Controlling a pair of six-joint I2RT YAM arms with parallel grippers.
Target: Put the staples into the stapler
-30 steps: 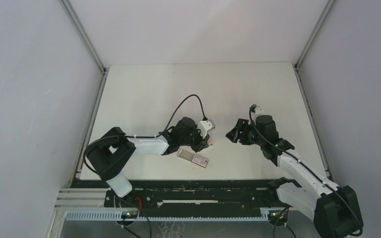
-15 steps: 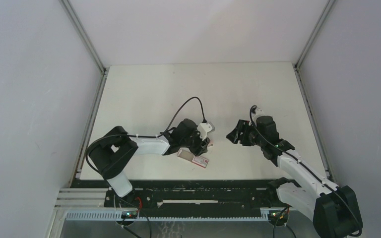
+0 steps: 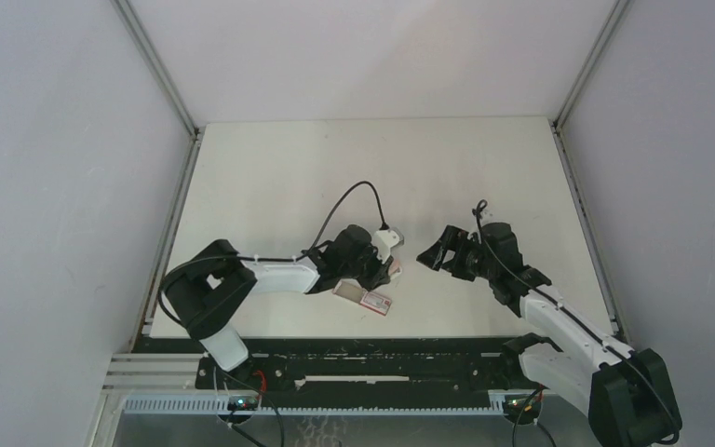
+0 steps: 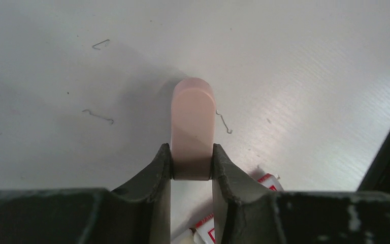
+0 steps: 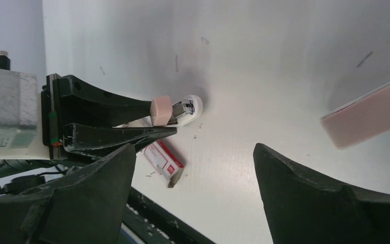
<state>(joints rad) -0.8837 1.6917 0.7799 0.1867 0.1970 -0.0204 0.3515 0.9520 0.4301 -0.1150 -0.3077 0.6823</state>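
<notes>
A pink stapler (image 4: 193, 122) sits clamped in the left end effector (image 4: 192, 155), the pink-red staples box (image 3: 373, 299) flat beside it.

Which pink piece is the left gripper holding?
The round-ended pink piece, pinched in the left gripper; the flat pink slab lies apart, ungripped.

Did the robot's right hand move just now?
Yes. The right gripper slid slightly left, toward the staples box, which stayed put.

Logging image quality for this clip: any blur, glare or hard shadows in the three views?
Top external: evenly lit and sharp, no glare. Left wrist: the pink stapler in the left hand looks slightly soft at its tip and throws a broad shadow; there is sheen on the table at right. Right wrist: the pink block at the right edge is blurred.
</notes>
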